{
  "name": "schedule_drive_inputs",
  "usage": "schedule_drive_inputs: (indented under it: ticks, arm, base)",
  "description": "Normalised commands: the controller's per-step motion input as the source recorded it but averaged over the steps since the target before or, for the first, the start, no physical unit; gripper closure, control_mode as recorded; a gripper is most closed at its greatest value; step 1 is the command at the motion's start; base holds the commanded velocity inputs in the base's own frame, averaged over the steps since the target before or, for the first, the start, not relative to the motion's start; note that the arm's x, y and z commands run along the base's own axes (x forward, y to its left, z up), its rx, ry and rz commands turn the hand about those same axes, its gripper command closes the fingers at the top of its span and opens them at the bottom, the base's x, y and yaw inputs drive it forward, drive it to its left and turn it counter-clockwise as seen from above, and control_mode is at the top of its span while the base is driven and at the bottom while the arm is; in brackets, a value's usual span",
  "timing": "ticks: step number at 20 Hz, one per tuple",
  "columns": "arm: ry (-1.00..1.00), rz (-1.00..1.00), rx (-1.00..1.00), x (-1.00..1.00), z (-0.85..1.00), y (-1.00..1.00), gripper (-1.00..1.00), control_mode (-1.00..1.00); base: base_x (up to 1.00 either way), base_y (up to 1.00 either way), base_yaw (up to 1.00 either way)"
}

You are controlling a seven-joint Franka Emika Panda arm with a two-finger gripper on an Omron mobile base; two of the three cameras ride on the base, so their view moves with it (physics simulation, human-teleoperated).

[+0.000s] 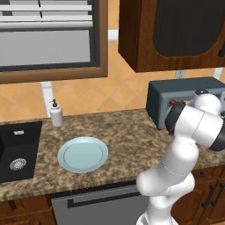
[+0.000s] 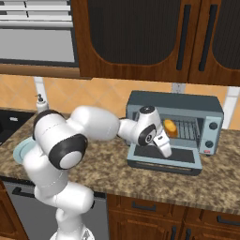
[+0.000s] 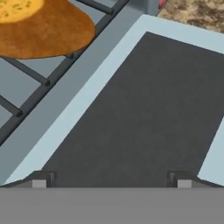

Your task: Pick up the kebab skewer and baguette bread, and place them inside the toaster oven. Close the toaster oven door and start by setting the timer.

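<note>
Hand view: one baguette bread (image 3: 41, 26) on rack; claw (image 3: 111, 180) empty.

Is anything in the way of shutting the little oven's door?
Nothing visible blocks the hinge path except the arm itself: the open two-finger gripper hangs just above the dropped-down grey-framed glass door of the boxy blue-grey toaster oven. The golden baguette piece sits back on the wire rack, off the door.
</note>
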Motion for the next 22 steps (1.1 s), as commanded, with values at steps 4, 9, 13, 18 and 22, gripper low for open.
schedule_drive_inputs:
  ticks: [4,9,13,18,22]
  arm:
    - [-0.06,-0.11,0.02,0.21,-0.06,0.03,-1.00,-1.00]
    - [-0.08,-0.10,0.03,0.19,-0.08,0.03,-1.00,-1.00]
    - [-0.07,-0.08,0.03,0.06,-0.12,0.01,-1.00,-1.00]
    - [-0.05,-0.01,0.01,-0.22,0.01,0.00,-1.00,-1.00]
    - [-0.07,0.01,0.01,-0.89,0.14,-0.18,-1.00,-1.00]
  base:
    - [0.00,0.00,0.00]
    - [0.00,0.00,0.00]
    - [0.00,0.00,0.00]
    - [0.00,0.00,0.00]
    - [0.00,0.00,0.00]
